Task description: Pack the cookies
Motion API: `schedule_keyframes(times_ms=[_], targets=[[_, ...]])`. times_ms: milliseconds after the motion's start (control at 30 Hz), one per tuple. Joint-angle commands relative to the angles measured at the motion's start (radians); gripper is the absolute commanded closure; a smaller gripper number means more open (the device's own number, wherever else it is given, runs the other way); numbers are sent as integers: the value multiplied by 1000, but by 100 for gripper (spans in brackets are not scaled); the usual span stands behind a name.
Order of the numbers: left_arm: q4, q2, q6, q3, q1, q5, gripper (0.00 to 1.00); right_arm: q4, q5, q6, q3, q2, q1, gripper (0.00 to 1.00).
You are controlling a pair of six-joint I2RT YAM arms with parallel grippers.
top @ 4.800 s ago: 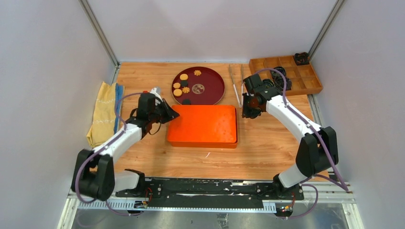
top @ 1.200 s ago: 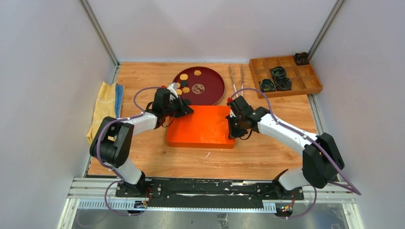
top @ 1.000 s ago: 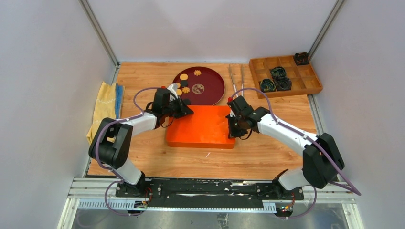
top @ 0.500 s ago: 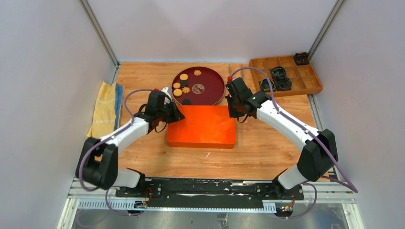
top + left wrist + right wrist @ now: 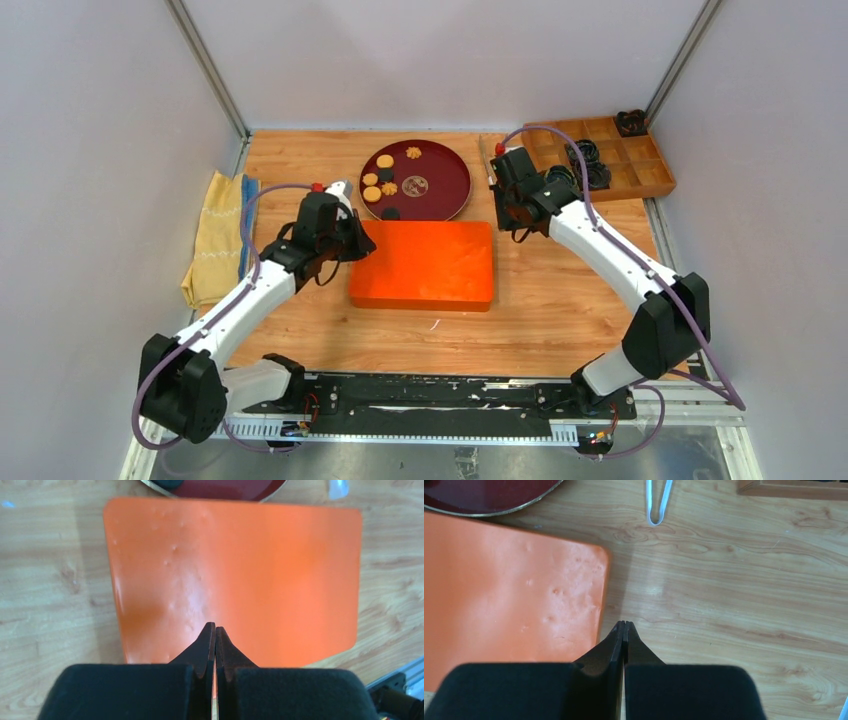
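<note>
Left pincer (image 5: pixel 215 626), jaws pressed together and empty, hovers at the orange box's (image 5: pixel 425 265) left edge. The cookies (image 5: pixel 372 194) lie on the red plate (image 5: pixel 447 176) just beyond it, left of the closed, empty right pincer (image 5: pixel 624 624).

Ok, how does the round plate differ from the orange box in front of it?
The plate is round and dark red; the orange box is rectangular and bright orange. The plate carries the cookies; the box's top is bare. The plate sits farther back, the box nearer the front. Both rest flat on the wooden table.
</note>
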Motion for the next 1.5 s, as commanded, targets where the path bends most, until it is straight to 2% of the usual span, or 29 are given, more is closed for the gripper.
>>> schedule_keyframes(times_ms=[0, 167, 367, 667, 1067, 1333, 1467], targets=[[-60, 16, -8, -72, -40, -24, 100, 0, -4, -14, 53, 27, -29, 100], [-52, 30, -32, -159, -55, -15, 100, 30, -71, -8, 82, 77, -29, 100], [37, 95, -55, -250, -57, -7, 100, 43, -123, -8, 126, 162, -29, 100], [88, 157, -63, -238, -57, 30, 100, 55, -126, -12, 213, 287, -29, 100], [91, 158, -55, -230, -57, 28, 100, 89, -164, 70, 32, 406, -29, 100], [76, 130, -57, -192, -57, 38, 100, 57, -116, 31, 190, 387, -31, 100], [63, 120, -54, -119, -56, 3, 100, 53, -93, 3, 295, 404, -34, 100]])
